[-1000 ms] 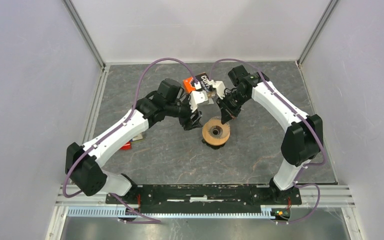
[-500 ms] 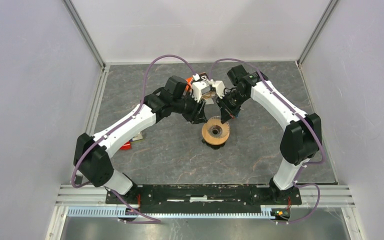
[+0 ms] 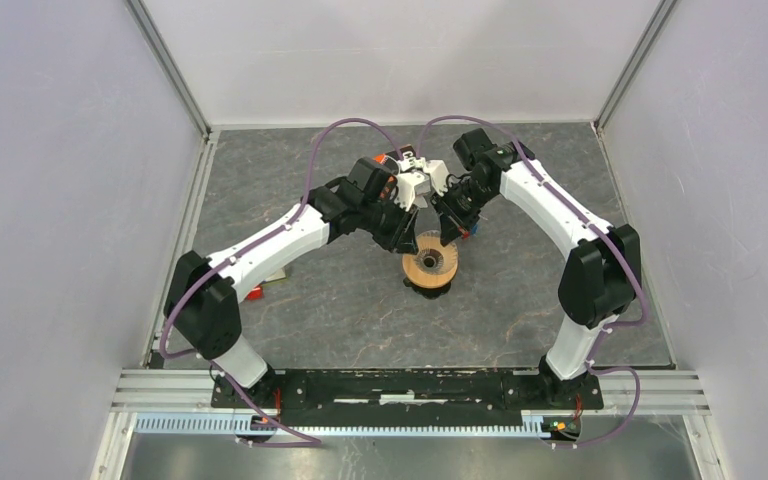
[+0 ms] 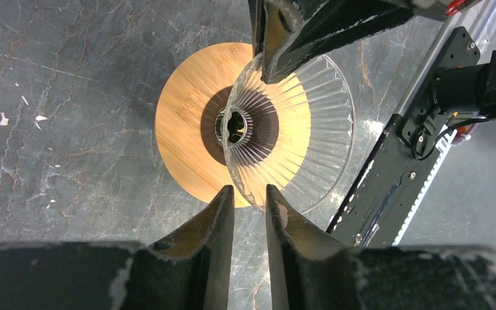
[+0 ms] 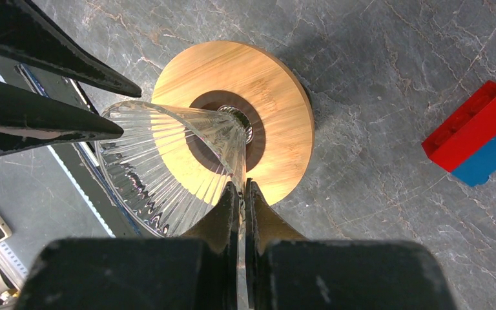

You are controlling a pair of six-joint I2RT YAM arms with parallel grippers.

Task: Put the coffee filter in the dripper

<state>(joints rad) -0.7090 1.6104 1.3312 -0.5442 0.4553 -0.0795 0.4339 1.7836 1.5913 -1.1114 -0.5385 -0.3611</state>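
Note:
The dripper [image 3: 432, 265] stands mid-table. It is a clear ribbed glass cone [image 4: 297, 129] on a round tan wooden disc [image 4: 181, 129] with a dark centre hole. My right gripper [image 5: 241, 187] is shut on the cone's wall [image 5: 168, 168] and shows in the top view [image 3: 452, 238] at the dripper's far right. My left gripper [image 4: 248, 194] is open a little, its fingertips astride the cone's near rim; in the top view [image 3: 410, 240] it is at the dripper's far left. The coffee filter is not in view.
An orange-and-black packet [image 3: 384, 160] lies behind the wrists, mostly hidden. A red-and-blue brick [image 5: 478, 132] lies on the grey marbled table beside the dripper. A small red item [image 3: 252, 292] lies under the left arm. Walls close in on three sides.
My left arm has lowered and turned its gripper at the dripper, closing it most of the way. My right gripper has stayed at the dripper.

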